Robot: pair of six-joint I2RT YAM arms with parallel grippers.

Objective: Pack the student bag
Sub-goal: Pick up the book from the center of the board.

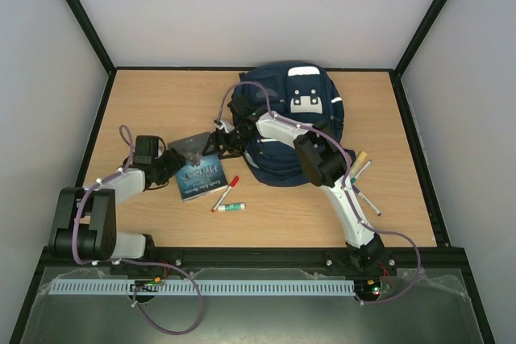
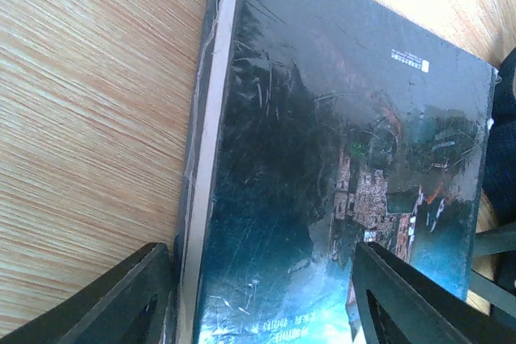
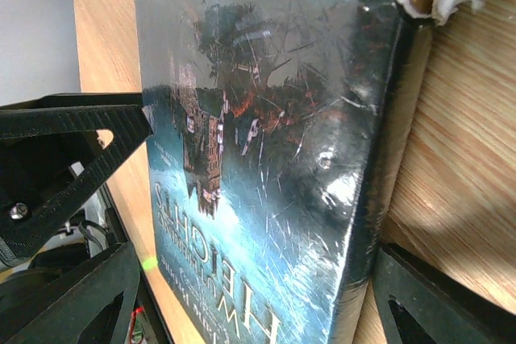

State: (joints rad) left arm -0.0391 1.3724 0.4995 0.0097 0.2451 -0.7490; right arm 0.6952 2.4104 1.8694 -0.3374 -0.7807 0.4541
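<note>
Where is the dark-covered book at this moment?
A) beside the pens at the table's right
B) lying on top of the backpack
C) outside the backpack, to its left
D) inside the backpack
C: the top view shows the book on the table left of the backpack, not in or on it.

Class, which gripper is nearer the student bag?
Right. The right gripper is at the book's far corner, beside the student bag's left edge. The left gripper is at the book's other side, farther from the bag.
</note>
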